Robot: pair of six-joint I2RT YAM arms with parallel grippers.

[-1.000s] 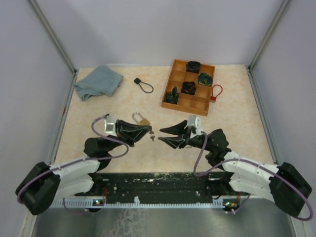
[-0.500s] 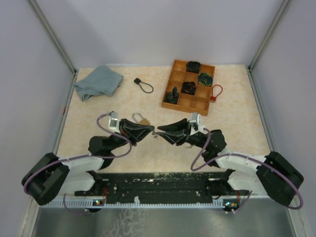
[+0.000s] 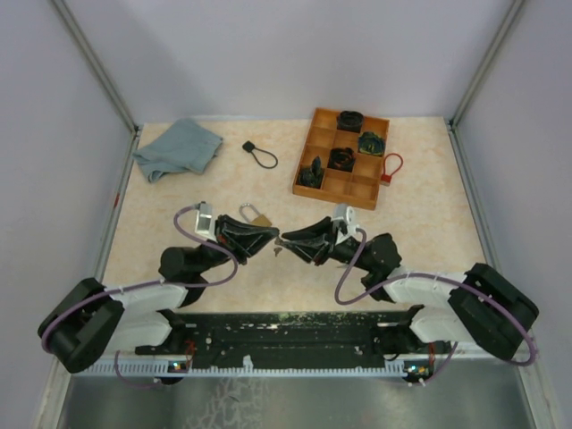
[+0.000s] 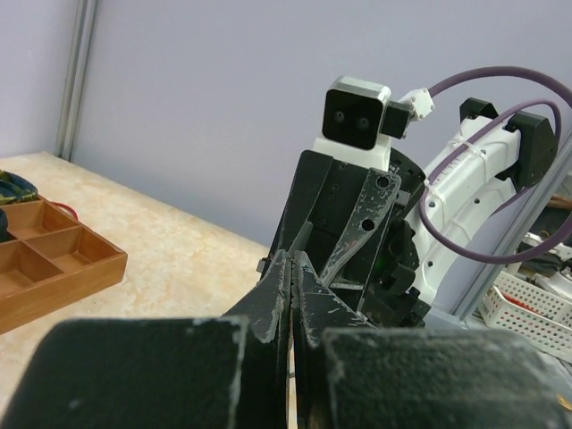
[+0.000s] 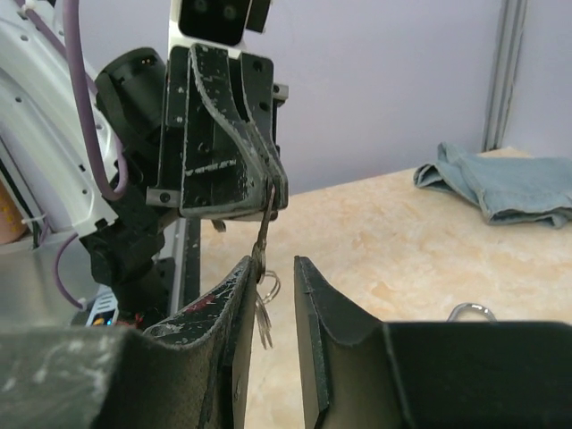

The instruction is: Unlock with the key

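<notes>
Two grippers meet at frame centre: left gripper (image 3: 272, 239) clamps the key (image 5: 264, 223), right gripper (image 5: 275, 270) part-open astride it, holding nothing, should grip squarely; padlock (image 3: 259, 220) just behind.

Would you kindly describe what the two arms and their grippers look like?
The left arm and right arm have white shells and black joint housings. A purple cable loops along each, and each wrist bears a small silver camera block. The left gripper and right gripper have black tapering fingers, scuffed whitish.
</notes>
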